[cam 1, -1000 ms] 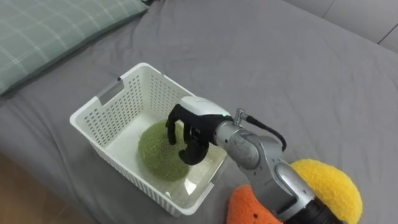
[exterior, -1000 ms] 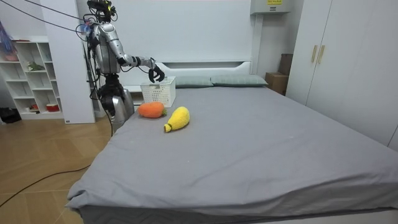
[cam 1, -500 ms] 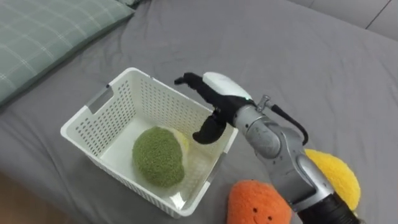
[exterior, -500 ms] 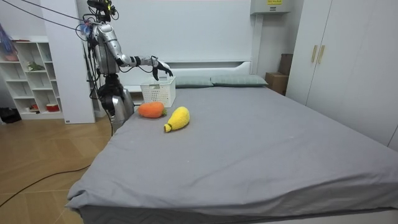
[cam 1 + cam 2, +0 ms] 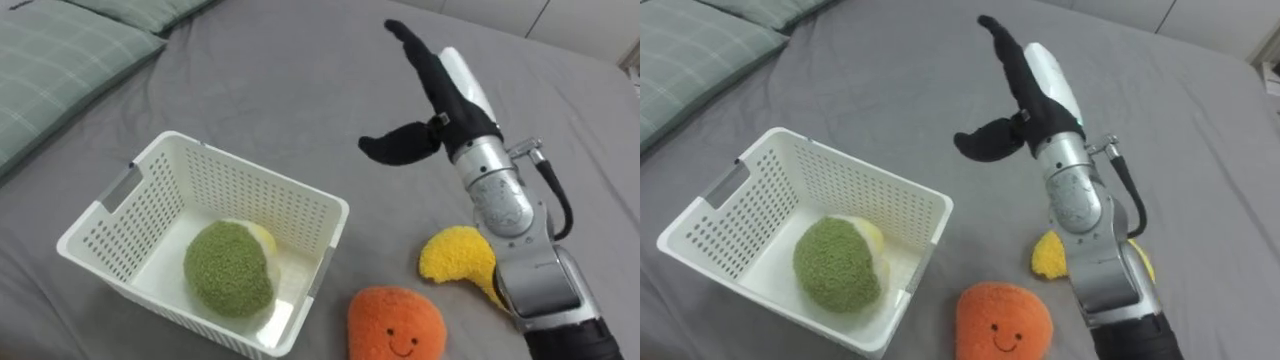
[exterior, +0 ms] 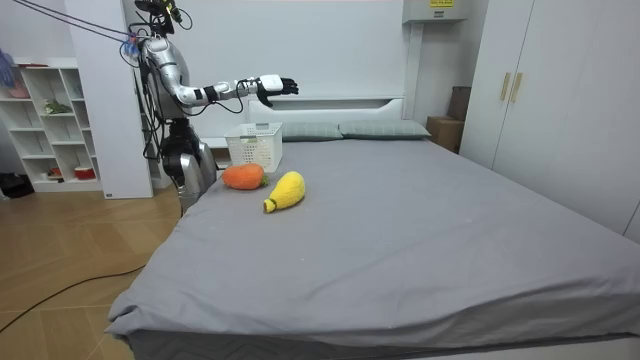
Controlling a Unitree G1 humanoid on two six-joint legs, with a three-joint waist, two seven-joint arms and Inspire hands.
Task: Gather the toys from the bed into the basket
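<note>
Right hand [image 5: 447,100] spread wide, empty; the orange toy [image 5: 395,322] looks soft and light; best clasped round its plump middle.

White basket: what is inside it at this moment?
A green plush toy lies in the white basket, a pale yellowish bit showing behind it; whether that is a second toy cannot be told. The floor beneath them is covered.
</note>
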